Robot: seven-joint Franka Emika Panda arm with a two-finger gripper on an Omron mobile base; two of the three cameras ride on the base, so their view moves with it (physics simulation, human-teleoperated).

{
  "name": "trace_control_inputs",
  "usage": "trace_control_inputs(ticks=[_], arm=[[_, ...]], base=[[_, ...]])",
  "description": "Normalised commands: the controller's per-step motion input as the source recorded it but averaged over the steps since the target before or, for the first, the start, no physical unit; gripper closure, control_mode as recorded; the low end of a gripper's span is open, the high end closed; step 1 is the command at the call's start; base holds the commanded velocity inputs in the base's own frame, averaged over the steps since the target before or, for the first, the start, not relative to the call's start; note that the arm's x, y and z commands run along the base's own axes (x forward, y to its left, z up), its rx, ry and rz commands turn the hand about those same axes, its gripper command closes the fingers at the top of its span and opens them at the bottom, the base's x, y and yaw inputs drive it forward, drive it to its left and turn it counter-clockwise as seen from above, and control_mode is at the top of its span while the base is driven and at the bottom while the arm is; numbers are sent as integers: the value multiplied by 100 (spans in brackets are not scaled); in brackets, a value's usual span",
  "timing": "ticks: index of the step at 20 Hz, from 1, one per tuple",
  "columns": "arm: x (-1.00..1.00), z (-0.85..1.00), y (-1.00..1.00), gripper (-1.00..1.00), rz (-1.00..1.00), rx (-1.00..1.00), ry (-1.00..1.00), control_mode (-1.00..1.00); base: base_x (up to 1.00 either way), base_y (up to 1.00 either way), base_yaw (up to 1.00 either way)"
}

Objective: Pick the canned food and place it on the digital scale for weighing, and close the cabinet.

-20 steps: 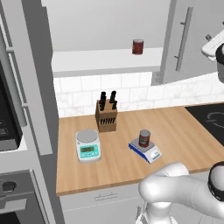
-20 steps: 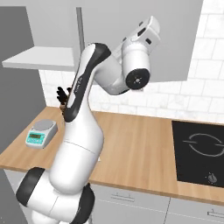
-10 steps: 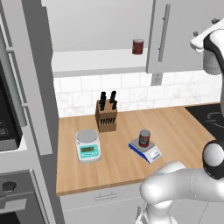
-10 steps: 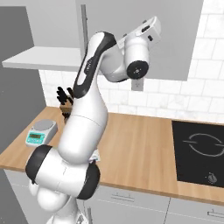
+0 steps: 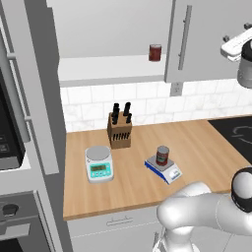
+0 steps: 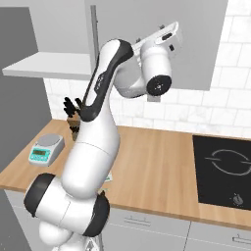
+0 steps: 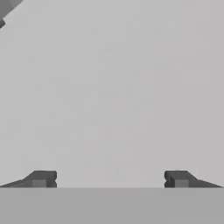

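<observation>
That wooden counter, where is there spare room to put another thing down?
The counter is bare between the digital scale carrying the canned food and the black hob. Its front strip is free too. The left end is crowded: white-and-teal scale, knife block.

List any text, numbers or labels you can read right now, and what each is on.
No text is readable.
canned food label: pale and greenish marks, too small to read.
digital scale front panel: no digits visible.
white-and-teal scale display: dark marks, too blurred to read.
maroon can on the shelf: no visible label.
cooktop: circular burner marking, no words.
</observation>
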Motion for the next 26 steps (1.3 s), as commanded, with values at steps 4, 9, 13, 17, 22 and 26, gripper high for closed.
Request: trace_control_inputs(ticks=[4, 9, 13, 17, 22, 26], arm=[[-100, 17, 23, -100, 0, 4, -43, -100], [-100, 52, 2, -100, 0, 2, -39, -100], [-100, 6, -4, -100, 7, 4, -36, -100], [-100, 0, 13, -100, 9, 0, -33, -100], [-100, -4, 33, -100, 8, 0, -25, -100], [-100, 0, 41, -100, 2, 0, -27, -100]], base=[[0, 0, 0], [0, 0, 0], [0, 0, 0], [0, 0, 0], [0, 0, 0], [0, 0, 0]])
